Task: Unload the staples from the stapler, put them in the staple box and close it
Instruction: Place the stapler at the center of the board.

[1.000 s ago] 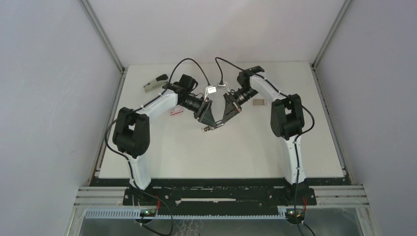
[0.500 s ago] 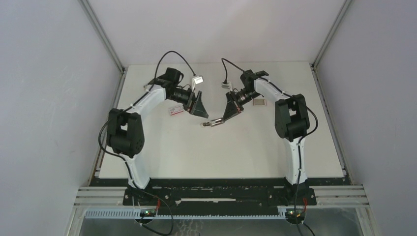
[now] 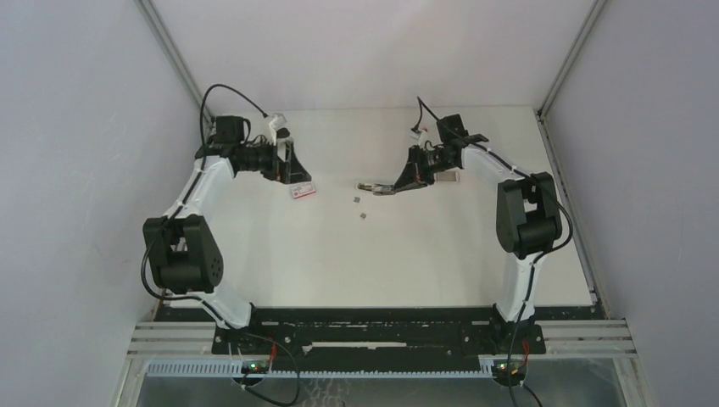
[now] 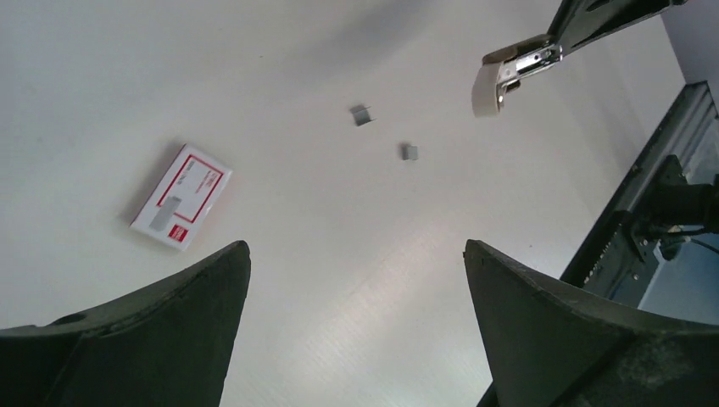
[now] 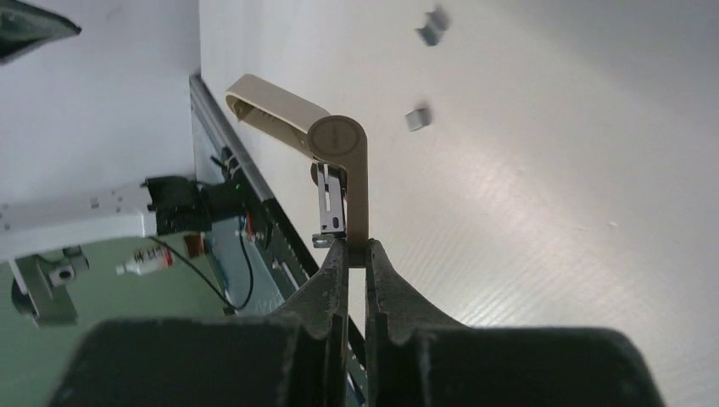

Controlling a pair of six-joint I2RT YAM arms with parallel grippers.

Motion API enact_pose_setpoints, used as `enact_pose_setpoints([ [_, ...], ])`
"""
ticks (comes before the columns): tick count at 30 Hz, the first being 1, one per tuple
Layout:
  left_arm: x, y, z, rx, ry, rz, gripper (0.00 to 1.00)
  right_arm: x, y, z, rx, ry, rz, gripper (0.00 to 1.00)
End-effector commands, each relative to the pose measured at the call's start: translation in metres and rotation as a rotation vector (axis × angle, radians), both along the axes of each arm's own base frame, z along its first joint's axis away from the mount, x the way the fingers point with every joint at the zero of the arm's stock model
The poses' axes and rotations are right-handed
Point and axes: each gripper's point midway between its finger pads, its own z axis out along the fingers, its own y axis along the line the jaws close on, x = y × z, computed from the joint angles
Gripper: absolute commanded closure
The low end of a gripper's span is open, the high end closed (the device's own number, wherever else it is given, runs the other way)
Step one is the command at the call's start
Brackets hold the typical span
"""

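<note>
My right gripper (image 3: 392,187) (image 5: 356,246) is shut on the stapler (image 3: 373,186) (image 5: 339,153), held above the middle of the table. The stapler shows a beige top arm folded open and a silver metal track, and it also appears in the left wrist view (image 4: 509,68). Two short grey strips of staples (image 3: 354,200) (image 4: 362,114) (image 5: 432,25) lie loose on the table just left of it. My left gripper (image 3: 298,176) (image 4: 356,254) hangs wide open and empty at the back left, far from the stapler.
A small pink-and-white box (image 3: 303,192) (image 4: 181,197) lies flat just below the left gripper. A small pinkish-grey piece (image 3: 447,178) sits by the right forearm. The table's metal front rail (image 4: 653,212) and grey side walls bound the space.
The left arm swung back and left, away from the stapler, and its jaws opened wide. Two staple strips now lie on the table. The right gripper carried the stapler back and slightly right.
</note>
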Motion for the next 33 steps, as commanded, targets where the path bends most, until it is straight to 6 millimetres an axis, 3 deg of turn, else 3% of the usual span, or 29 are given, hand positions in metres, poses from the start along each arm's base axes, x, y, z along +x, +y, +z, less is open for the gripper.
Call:
enact_pose_setpoints([
  [1, -0.003, 0.021, 0.007, 0.015, -0.053, 0.076, 0.0, 0.036, -0.014, 0.026, 0.015, -0.065, -0.218, 1.0],
  [12, -0.018, 0.035, 0.001, 0.046, -0.086, 0.114, 0.0, 0.053, -0.059, -0.014, 0.001, 0.06, -0.49, 1.0],
  [21, -0.021, 0.035, 0.0, 0.042, -0.107, 0.119, 0.0, 0.062, -0.075, -0.035, 0.039, 0.104, -0.616, 1.0],
  [33, -0.024, 0.032, -0.001, 0.031, -0.11, 0.109, 0.0, 0.071, -0.082, -0.059, 0.027, 0.132, -0.669, 1.0],
])
